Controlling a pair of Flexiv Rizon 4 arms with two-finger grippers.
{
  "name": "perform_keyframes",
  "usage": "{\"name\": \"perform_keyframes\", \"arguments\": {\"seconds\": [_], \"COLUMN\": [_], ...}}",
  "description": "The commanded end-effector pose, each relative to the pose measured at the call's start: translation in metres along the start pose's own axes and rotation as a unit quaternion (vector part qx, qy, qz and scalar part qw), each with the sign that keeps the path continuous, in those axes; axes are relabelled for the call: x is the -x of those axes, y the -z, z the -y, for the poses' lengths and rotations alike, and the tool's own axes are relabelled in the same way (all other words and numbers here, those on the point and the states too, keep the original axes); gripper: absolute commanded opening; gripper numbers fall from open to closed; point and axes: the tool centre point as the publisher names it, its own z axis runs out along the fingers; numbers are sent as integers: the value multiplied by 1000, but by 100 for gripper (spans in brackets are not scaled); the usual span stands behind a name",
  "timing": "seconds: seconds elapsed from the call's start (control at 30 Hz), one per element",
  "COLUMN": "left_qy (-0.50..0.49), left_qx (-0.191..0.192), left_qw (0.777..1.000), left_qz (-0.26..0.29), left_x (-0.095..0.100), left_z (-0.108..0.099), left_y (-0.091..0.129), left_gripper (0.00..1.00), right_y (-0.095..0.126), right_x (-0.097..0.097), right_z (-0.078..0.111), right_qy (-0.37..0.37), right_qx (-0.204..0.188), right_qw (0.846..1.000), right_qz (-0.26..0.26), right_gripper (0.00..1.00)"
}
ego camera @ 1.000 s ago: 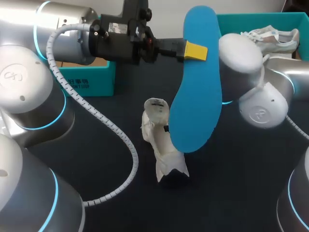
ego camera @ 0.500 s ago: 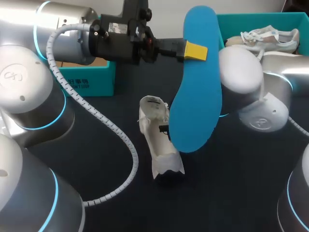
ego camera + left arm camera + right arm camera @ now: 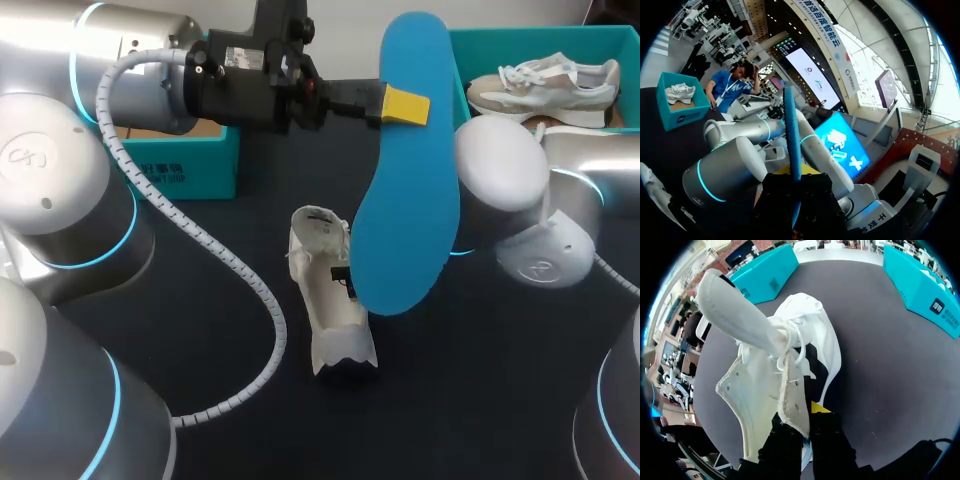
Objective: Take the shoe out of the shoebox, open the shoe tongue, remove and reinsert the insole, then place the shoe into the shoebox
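Note:
My left gripper (image 3: 402, 105) is shut on the upper part of a blue insole (image 3: 405, 200) and holds it upright in the air over the table's middle. In the left wrist view the insole (image 3: 792, 135) shows edge-on between the fingers. Under and behind it a white shoe (image 3: 325, 295) stands tilted on the dark table. My right gripper (image 3: 802, 426) is shut on a flap of the white shoe (image 3: 775, 365) at its opening. In the head view the insole hides most of that gripper. The teal shoebox (image 3: 470, 45) at the back right holds a second shoe (image 3: 545, 82).
A second teal box (image 3: 190, 165) stands at the back left, behind my left arm's cable (image 3: 235, 280). My right arm's elbow (image 3: 520, 200) sits just in front of the shoebox. In the right wrist view, teal boxes (image 3: 765, 272) (image 3: 922, 285) lie beyond the shoe on both sides.
My right arm has drawn down and to the right, uncovering the shoe in the shoebox. The white shoe has shifted slightly leftward and nearer. The left arm and insole have not moved.

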Motion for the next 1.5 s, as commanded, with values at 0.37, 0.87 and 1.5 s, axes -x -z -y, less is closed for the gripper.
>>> {"name": "perform_keyframes", "arguments": {"seconds": [0.37,0.87,1.5], "left_qy": [0,0,0], "left_qx": [-1,-1,-1], "left_qw": [1000,1000,1000], "left_qz": [0,0,0], "left_x": [0,0,0], "left_z": [-2,-2,-2], "left_y": [0,0,0], "left_gripper": [0,0,0], "right_y": [-23,25,59], "right_x": [2,5,9], "right_z": [1,13,15], "right_qy": [-18,-68,-50], "right_qx": [6,33,29], "right_qw": [1000,988,953], "right_qz": [-13,-131,-298], "right_gripper": [33,100,100]}}
